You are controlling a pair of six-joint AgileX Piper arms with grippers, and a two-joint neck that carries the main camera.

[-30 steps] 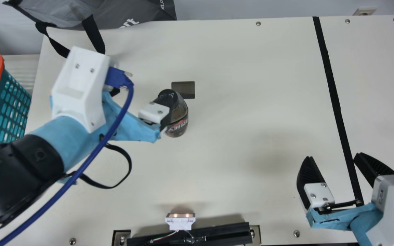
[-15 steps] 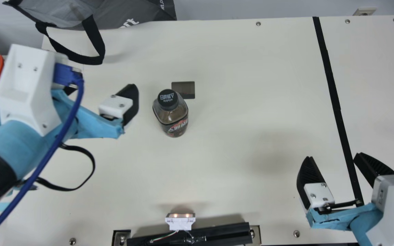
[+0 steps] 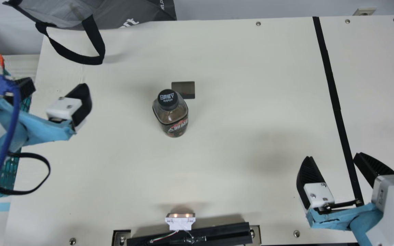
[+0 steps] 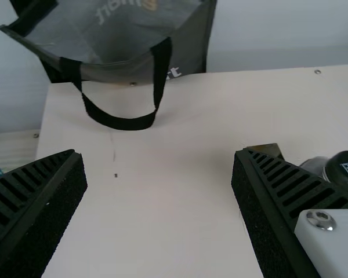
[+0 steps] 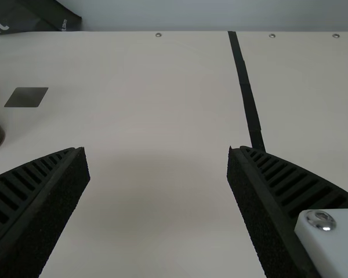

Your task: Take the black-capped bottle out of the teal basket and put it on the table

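Main: bottle [image 3: 171, 114] upright on bench [image 3: 238, 136], left of centre; left gripper [image 3: 58, 87] between it and basket [image 3: 9, 171], fingers wide apart, empty. Left wrist: bag [image 4: 133, 52] far side. Right wrist: right gripper's fingers [image 5: 46, 185] spread wide, holding nothing.

in the main view, the left arm [image 3: 46, 131] mostly hides the teal basket [image 3: 9, 171] by the left edge of the tabletop [image 3: 234, 68]; the grey bag [image 3: 139, 13], at the far left corner, is cut at the top.
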